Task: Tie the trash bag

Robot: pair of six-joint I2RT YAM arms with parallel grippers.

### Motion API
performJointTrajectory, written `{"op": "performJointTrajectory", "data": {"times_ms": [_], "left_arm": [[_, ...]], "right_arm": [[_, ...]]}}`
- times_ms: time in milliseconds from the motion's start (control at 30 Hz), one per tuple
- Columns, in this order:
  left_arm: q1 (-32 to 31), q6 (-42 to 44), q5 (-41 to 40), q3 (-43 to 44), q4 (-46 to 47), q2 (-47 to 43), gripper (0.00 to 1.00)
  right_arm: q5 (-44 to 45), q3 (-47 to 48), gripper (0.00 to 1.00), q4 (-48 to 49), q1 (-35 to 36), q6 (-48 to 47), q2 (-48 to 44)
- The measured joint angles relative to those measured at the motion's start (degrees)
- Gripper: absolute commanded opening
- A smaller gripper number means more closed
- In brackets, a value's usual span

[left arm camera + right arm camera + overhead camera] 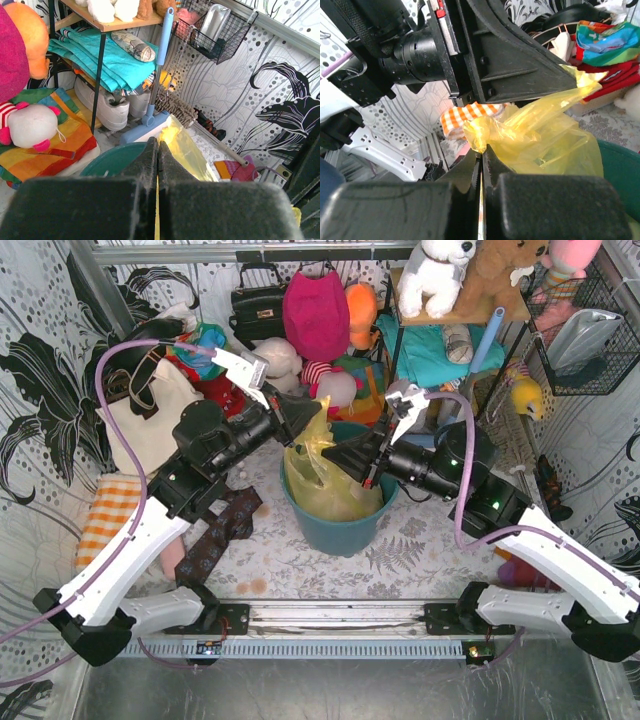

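Nearest the overhead camera: grey metal mounting rail point(330, 618) across the bottom, its ends covered by the arms. Further in, the left gripper point(312, 413) and right gripper point(330, 452), both black and wedge-shaped, meet almost tip to tip above a round teal plastic bin point(340, 535). Thin translucent yellow-green plastic trash bag point(335, 490) sits inside that bin, its top drawn up into a peak between the two tips. Bag contents cannot be made out. Cream canvas tote bag point(150, 420) stands at left, partly behind the left arm. White plush toy point(435, 270) at the back, cut off by the top edge.

Left wrist view: left gripper point(156, 150), jaws pressed together, with a thin yellow strip of the trash bag point(187, 155) caught in the seam between them. Blurred finger bodies fill the lower frame and hide most of the bag. Teal bin point(112, 160) just beyond, largely covered. Blue-handled floor brush point(160, 65) leans by a shelf. Black wire basket point(220, 30) hangs on the patterned wall, cut off at top.

Right wrist view: right gripper point(481, 152), jaws closed on a bunched fold of the trash bag point(545, 140). Left gripper point(565, 79) looms above, its tip pinching another point of the same plastic. Bin point(620, 160) visible only as an edge at right. Orange-and-white checked cloth point(470, 112) is partly hidden behind the plastic.
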Motion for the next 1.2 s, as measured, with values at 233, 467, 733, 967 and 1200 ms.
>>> {"op": "performJointTrajectory", "data": {"times_ms": [233, 467, 733, 967, 1200], "left_arm": [[0.00, -0.02, 0.22, 0.00, -0.24, 0.39, 0.00], [0.00, -0.09, 0.37, 0.02, -0.39, 0.50, 0.00], [0.00, -0.20, 0.76, 0.02, -0.42, 0.79, 0.00], [0.00, -0.22, 1.16, 0.02, -0.76, 1.09, 0.00], [0.00, -0.37, 1.20, 0.00, -1.22, 0.79, 0.00]], "right_arm": [[-1.73, 5.33, 0.00, -7.08, 0.00, -1.51, 3.45], [-2.32, 12.57, 0.00, -15.78, 0.00, -2.36, 7.76], [-3.23, 19.21, 0.00, -25.14, 0.00, -2.51, 12.24], [-3.54, 24.09, 0.00, -31.91, 0.00, -0.26, 14.80], [0.72, 24.28, 0.00, -35.08, 0.02, 3.80, 13.84]]}}
